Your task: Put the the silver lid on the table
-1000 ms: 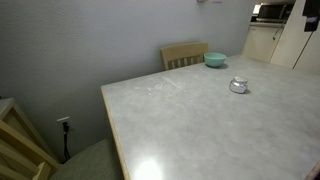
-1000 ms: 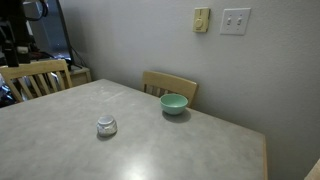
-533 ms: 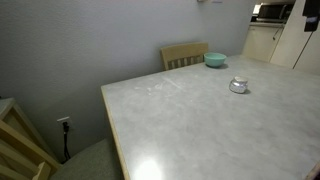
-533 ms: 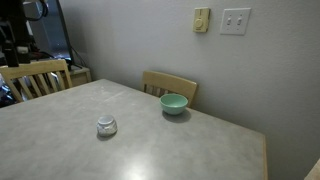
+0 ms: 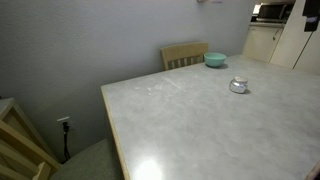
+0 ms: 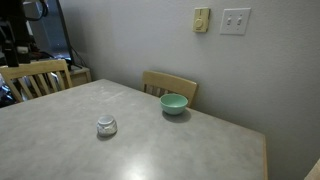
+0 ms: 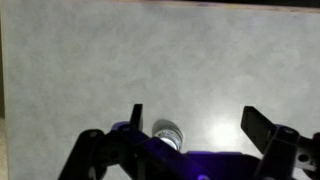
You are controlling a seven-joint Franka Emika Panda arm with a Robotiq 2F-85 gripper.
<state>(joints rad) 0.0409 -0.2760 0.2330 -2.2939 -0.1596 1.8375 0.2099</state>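
On the worktop (image 5: 180, 120), well apart from the teal bowl (image 6: 174, 103), the silver lid (image 6: 106, 125) sits flat below my claw (image 7: 196, 116), jaws wide open; I judge a straight lift clears it without nudging.

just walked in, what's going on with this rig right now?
The gripper hangs open above the table and holds nothing. The silver lid already sits on the marbled top, on its own and well apart from the teal bowl, which stands near the edge by a wooden chair. In the wrist view the lid lies below the spread fingers, untouched. The arm only partly shows in each exterior view.
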